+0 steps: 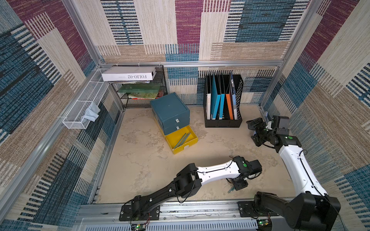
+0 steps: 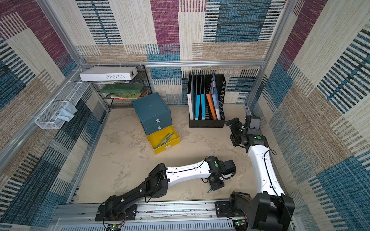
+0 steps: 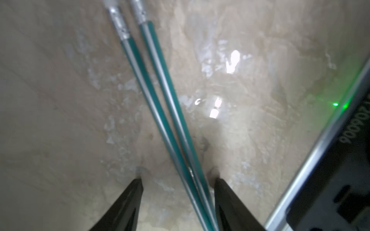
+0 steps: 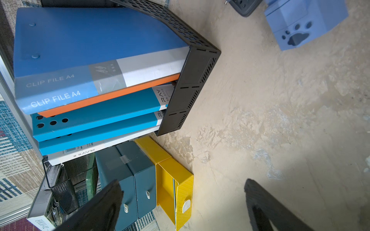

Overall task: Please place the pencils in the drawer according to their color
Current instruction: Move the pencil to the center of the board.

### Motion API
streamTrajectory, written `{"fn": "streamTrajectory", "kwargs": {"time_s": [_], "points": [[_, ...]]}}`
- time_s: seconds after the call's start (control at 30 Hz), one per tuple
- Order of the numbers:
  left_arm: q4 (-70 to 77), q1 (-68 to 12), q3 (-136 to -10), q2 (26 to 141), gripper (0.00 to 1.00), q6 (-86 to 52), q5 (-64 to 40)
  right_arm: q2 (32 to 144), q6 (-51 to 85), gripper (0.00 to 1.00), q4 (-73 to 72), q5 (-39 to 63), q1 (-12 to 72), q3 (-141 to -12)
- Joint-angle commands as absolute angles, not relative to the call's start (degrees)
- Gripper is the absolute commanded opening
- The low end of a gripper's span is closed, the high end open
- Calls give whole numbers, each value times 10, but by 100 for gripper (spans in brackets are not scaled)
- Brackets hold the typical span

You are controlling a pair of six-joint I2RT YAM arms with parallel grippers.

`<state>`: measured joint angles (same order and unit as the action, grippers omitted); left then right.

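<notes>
Two thin teal-green pencils with silver ferrules [image 3: 160, 114] lie nearly touching on the mottled beige tabletop [image 1: 140, 160], near the front edge and right of centre. The left gripper [image 3: 178, 180] is down over them, its jaws apart and straddling both, not pinching. Other teal pencils [image 1: 181, 139] lie in the open yellow drawer [image 1: 178, 150] of the blue three-drawer cabinet [image 1: 169, 107], farther back and to the left.

They look light, stiff, glossy and prone to rolling. A mid-length pinch would likely balance them. The tabletop seems hard and shiny, so the fingertips must reach it.

The right gripper [image 4: 183, 183] hangs wide open and empty, far right.
</notes>
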<state>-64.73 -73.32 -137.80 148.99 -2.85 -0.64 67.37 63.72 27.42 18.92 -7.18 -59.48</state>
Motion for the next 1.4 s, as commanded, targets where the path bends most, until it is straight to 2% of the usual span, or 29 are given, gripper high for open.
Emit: {"fn": "streamTrajectory", "kwargs": {"time_s": [0.0, 0.3, 0.57, 0.83, 1.07, 1.37], "points": [[-685, -704, -1344, 1486, 59, -52, 19, 672, 634, 99, 279, 189, -72, -599], [-587, -611, -1178, 1406, 51, -73, -12, 664, 637, 99, 275, 194, -71, -586], [-541, -578, -1115, 1353, 48, -42, -10, 652, 637, 99, 269, 203, -72, -569], [-510, -578, -1119, 1302, 51, -19, -35, 635, 638, 99, 262, 209, -71, -547], [-521, -579, -1173, 1345, 51, -4, -45, 630, 636, 99, 262, 210, -71, -538], [-522, -582, -1182, 1379, 50, 4, -42, 626, 635, 99, 263, 208, -72, -534]]}}
